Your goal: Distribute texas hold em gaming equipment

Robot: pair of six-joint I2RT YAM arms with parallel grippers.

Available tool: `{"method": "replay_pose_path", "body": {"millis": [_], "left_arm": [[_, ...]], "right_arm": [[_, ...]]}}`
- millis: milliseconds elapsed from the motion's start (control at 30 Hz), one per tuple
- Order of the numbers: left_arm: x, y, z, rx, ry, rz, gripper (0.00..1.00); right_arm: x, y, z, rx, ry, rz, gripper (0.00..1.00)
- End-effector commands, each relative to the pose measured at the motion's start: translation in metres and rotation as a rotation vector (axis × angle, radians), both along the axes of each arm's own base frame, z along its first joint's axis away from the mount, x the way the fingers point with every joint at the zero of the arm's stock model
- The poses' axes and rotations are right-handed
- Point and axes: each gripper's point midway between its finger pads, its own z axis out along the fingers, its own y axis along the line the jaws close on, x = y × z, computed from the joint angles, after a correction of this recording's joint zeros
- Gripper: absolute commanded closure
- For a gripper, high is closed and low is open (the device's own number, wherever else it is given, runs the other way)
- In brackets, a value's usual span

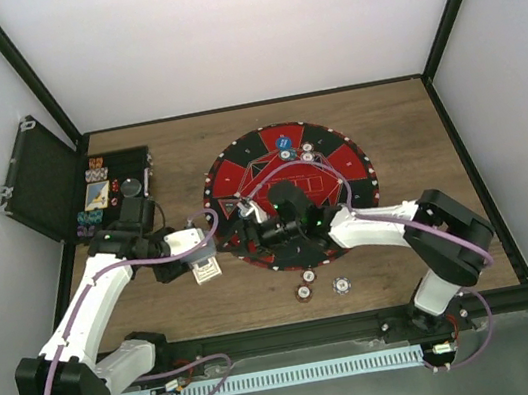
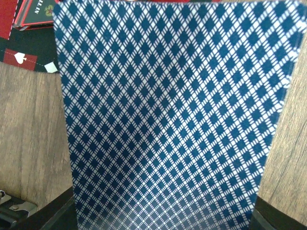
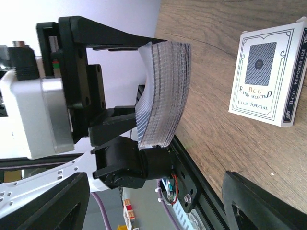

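One bowed deck of blue-backed playing cards [image 3: 163,91] is clamped edgewise in the left jaws above the desk [image 3: 216,139], beside its card box [image 3: 266,72], apparently presented for dealing. The right jaws gape empty, facing it, near the poker mat [image 1: 344,159].

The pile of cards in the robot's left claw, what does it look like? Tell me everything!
The pile of cards is a thick stack, bowed into a curve. The left gripper pinches it between two black fingers, one on each of two opposite edges. Its back shows small dark-blue and white diamonds; its edges look pale and papery. It is over the wooden table beside the round mat.
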Motion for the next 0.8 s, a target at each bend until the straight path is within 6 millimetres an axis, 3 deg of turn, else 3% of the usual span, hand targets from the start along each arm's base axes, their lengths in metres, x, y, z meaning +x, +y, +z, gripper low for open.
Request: {"method": "replay_pose_path", "body": {"millis": [0, 333, 767], "left_arm": [[0.001, -0.01, 0.013, -0.044, -0.021, -0.02, 0.96], [0.0, -0.009, 0.01, -0.028, -0.033, -0.021, 0.96], [-0.001, -0.008, 0.002, -0.001, -0.039, -0.033, 0.96]], "right_arm": [[-0.001, 0.012, 0.004, 0.041, 0.015, 0.031, 0.23], [0.002, 0.036, -0.004, 0.068, 0.062, 0.072, 0.28], [0.003, 0.047, -0.014, 0.081, 0.109, 0.097, 0.3]]}}
